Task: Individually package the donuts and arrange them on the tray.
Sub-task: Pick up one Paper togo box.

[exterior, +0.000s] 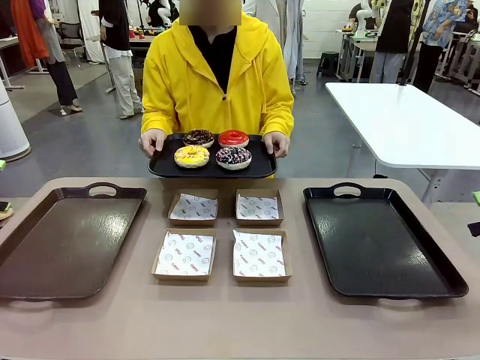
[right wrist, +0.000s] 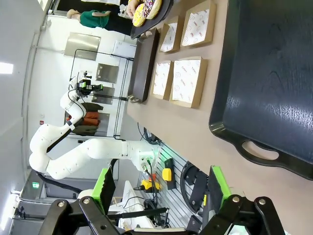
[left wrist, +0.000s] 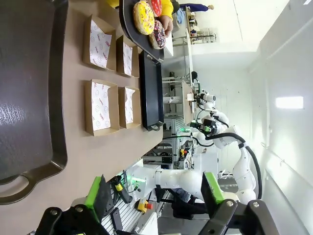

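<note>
Four donuts lie on a small black serving tray (exterior: 161, 166) that a person in a yellow hoodie holds with both hands at the table's far edge: yellow-glazed (exterior: 192, 156), glossy red (exterior: 233, 138), chocolate with sprinkles (exterior: 199, 137) and dark purple-brown with sprinkles (exterior: 233, 157). A large brown tray (exterior: 67, 240) lies at the left of the table and a large black tray (exterior: 375, 240) at the right. My left gripper (left wrist: 155, 193) hangs open off the table's near left end, holding nothing. My right gripper (right wrist: 162, 188) is open beyond the near right end, holding nothing.
Between the two large trays sit several shallow cardboard boxes lined with printed white paper, such as the near-left one (exterior: 184, 255) and the far-right one (exterior: 259, 208). A white table (exterior: 405, 120) stands behind at the right, and people stand farther back.
</note>
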Motion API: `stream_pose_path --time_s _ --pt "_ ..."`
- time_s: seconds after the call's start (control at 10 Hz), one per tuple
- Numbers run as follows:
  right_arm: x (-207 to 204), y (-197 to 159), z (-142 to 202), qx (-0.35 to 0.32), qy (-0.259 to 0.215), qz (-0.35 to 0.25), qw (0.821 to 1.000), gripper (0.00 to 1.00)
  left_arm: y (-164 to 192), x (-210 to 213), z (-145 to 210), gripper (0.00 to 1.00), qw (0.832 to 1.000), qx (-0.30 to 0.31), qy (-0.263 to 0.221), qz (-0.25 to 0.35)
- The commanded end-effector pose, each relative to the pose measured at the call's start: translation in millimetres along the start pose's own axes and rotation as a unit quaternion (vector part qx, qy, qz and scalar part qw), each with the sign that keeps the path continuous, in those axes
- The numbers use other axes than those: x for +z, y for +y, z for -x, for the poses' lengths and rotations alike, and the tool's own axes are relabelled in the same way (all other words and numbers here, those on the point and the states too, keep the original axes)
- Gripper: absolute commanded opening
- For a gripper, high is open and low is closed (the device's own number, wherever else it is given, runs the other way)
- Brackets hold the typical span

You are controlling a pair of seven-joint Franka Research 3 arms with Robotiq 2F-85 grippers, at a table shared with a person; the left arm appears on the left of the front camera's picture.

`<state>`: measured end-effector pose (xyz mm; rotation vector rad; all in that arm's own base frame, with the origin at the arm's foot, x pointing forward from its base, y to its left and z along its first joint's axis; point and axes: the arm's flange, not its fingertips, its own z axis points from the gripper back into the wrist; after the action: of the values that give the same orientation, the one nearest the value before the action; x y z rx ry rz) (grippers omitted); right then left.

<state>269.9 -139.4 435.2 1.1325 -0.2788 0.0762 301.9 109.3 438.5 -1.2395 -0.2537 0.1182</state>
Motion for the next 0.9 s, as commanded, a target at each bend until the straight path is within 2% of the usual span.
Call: stream_pose_path --time_s 0.0,0.8 --pt "-0.5 -1.1 -1.1 0.004 -0.004 -0.009 1.000 1.00 -0.3 0.4 -0.1 1.00 1.000 0.000 -0.002 0.006" --pt "-0.5 -1.1 -1.1 0.004 -0.004 -0.009 1.000 1.00 -0.3 0.4 -0.1 1.00 1.000 0.000 -0.002 0.006"
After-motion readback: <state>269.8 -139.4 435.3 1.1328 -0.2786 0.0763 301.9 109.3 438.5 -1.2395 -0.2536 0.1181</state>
